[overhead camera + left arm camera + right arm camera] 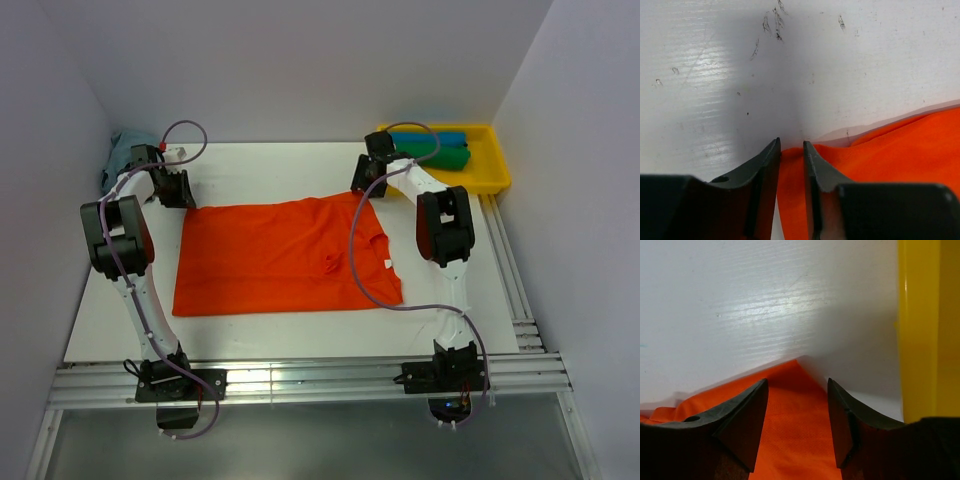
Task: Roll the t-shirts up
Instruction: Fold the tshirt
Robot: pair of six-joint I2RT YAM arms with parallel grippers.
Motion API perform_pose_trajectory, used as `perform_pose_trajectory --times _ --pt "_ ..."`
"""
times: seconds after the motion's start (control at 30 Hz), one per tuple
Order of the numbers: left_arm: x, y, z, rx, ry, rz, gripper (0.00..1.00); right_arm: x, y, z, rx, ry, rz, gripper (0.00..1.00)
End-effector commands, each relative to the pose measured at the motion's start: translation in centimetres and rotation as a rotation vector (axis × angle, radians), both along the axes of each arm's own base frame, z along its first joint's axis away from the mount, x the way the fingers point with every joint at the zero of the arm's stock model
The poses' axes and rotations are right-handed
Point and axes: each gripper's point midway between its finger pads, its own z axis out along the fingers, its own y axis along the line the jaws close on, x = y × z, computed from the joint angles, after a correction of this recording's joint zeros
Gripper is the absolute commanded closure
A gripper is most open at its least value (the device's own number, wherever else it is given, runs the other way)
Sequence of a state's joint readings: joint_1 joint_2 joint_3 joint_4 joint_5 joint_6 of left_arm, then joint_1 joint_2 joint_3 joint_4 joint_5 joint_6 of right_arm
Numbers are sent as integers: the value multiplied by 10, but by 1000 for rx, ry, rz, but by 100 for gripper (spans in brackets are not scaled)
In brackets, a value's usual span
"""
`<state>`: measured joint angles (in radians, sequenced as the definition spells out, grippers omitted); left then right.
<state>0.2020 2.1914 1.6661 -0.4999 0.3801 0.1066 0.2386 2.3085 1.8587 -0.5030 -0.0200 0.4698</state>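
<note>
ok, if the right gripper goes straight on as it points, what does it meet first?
Likely the orange t-shirt, whose corner lies inside the open right gripper, then the table. The yellow tray is off to one side. Depth unclear.

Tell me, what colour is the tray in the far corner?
Bright yellow. The tray shows best in the top external view.

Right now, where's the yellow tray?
Top view: the yellow tray sits at the far right corner of the table, beside the right gripper, holding the blue shirt and the green shirt.
</note>
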Motion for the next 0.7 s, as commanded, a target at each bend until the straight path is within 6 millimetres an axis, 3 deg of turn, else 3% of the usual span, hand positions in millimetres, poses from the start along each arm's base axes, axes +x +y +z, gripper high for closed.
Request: perform_pose_trajectory --times 0.0,0.27,0.5,0.67 --pt "1 -8 7 -27 -12 -14 72 6 4 9 18 -24 18 43" --pt "6 -8 26 -26 -43 -21 91 7 6 14 26 -37 26 52" --pt "5 -9 37 -19 -57 -29 100 12 6 22 23 -59 21 82" --pt "4 -10 51 -18 -80 -37 100 10 2 34 14 -95 14 93"
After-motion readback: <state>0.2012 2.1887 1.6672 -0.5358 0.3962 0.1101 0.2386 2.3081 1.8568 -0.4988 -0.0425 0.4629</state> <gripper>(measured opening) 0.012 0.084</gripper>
